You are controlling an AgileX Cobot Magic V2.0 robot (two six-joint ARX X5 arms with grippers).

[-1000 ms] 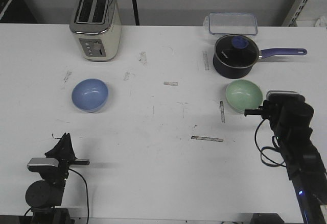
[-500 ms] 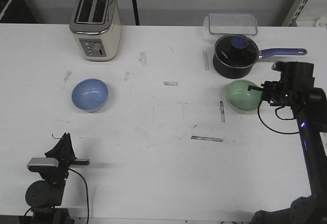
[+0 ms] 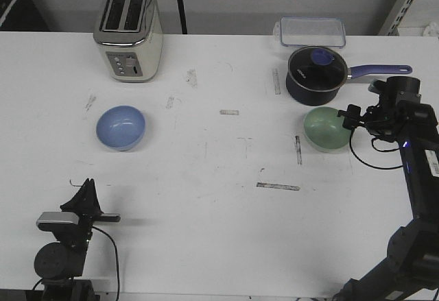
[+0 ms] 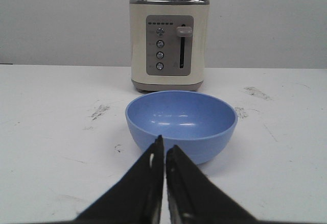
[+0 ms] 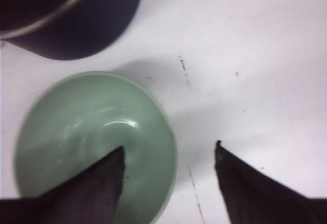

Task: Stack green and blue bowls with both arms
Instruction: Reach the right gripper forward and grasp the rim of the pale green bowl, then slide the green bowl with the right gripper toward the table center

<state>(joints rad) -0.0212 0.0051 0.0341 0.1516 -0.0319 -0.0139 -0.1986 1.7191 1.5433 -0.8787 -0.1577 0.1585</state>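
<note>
The right end effector (image 3: 351,116) has come in over the green bowl (image 3: 327,129) since a second ago, when it hung higher up; half a second ago it was already above the rim. Its fingers now stand spread, one above the inside of the green bowl (image 5: 92,142) and one above the outside of its rim, without pinching it. The bowls themselves have not shifted. The green bowl sits just in front of the navy saucepan (image 3: 315,75). The blue bowl (image 3: 121,127) lies well to the left of the saucepan, in front of the toaster (image 3: 129,32).

The left end effector (image 4: 164,155) stays parked, fingers pressed together, empty, pointing at the blue bowl (image 4: 181,124).

The bench (image 3: 219,198) is white, scuffed with grey marks and tape scraps. A clear lidded container (image 3: 312,31) rests behind the saucepan, against a grey wall.
</note>
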